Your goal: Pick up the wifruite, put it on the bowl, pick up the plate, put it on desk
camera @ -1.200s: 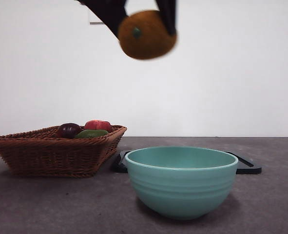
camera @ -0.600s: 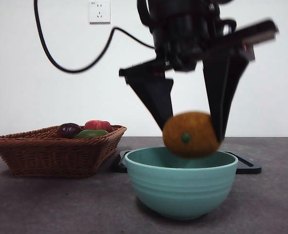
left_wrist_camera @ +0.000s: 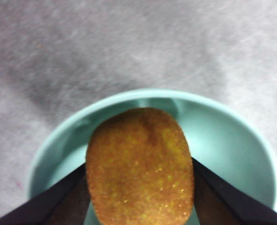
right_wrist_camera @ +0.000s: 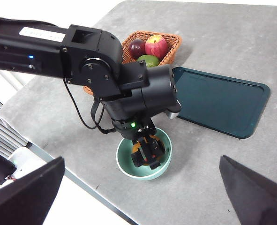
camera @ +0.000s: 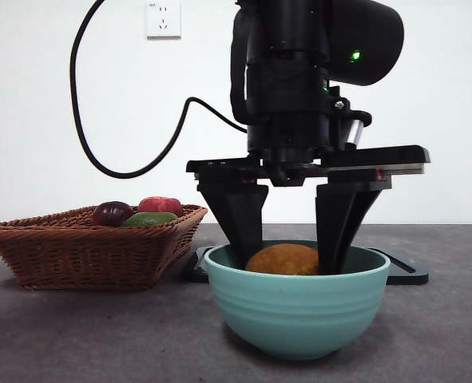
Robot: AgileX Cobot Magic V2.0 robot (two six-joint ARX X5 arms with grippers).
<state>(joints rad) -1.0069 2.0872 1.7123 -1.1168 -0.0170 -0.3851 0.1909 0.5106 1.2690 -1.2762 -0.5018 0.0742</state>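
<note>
Fruit down in the bowl.
I see the orange-brown fruit (camera: pixel 283 260) inside the mint-green ribbed bowl (camera: pixel 298 307) on the grey desk (camera: pixel 100 335).

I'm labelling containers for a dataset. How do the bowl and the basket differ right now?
The bowl is smooth mint-green ceramic with faint ribs; the basket is brown woven wicker. The bowl is round and deep; the basket is shallow with flared sides. The bowl holds one orange-brown fruit with the left gripper around it; the basket holds a red, a green and a dark purple fruit, with no gripper near. Both stand on the desk.
</note>
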